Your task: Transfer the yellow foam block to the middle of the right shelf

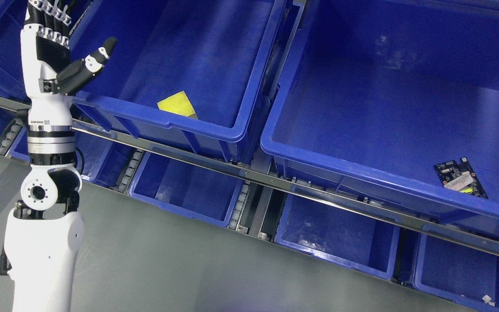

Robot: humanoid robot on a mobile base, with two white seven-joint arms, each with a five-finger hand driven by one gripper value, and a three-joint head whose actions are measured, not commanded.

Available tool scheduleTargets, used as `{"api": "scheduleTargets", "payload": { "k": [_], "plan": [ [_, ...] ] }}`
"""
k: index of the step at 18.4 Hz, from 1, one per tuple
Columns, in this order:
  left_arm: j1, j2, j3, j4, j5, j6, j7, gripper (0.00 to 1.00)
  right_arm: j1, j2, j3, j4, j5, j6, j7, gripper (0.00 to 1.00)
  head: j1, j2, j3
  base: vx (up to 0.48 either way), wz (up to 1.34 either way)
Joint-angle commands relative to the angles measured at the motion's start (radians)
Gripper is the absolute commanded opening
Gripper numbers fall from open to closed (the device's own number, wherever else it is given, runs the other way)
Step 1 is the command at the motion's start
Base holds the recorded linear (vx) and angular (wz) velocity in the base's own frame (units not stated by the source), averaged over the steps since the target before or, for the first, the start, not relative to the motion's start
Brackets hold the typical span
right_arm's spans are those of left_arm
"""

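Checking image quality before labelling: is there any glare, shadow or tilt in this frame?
Head view: whole scene tilted; pale glare patches on the right bin's back wall; the yellow foam block is sharp, partly hidden by its bin's rim; the raised left hand is cut off at the top edge.

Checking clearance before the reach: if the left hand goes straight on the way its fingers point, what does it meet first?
The left hand is open, fingers pointing up out of the top edge, left of the blue bin holding the yellow foam block. Its path leaves the picture at once, so nothing visible blocks it; depth is unclear.
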Motion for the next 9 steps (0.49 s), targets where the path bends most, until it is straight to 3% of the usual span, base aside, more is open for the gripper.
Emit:
{"api": "scheduleTargets", "payload": {
  "k": [1,9],
  "plan": [
    [0.026,-0.012,0.059,-0.038,0.002,-0.025,0.023,0.94,0.002,-0.017,0.000,-0.017,0.003,-0.001,0.000,1.00,0.0000,0.000,0.000,0.000,0.00],
    [0.005,-0.100,0.044,-0.037,0.132,-0.014,0.045,0.96,0.002,-0.017,0.000,-0.017,0.003,-0.001,0.000,1.00,0.0000,0.000,0.000,0.000,0.00]
  ]
}}
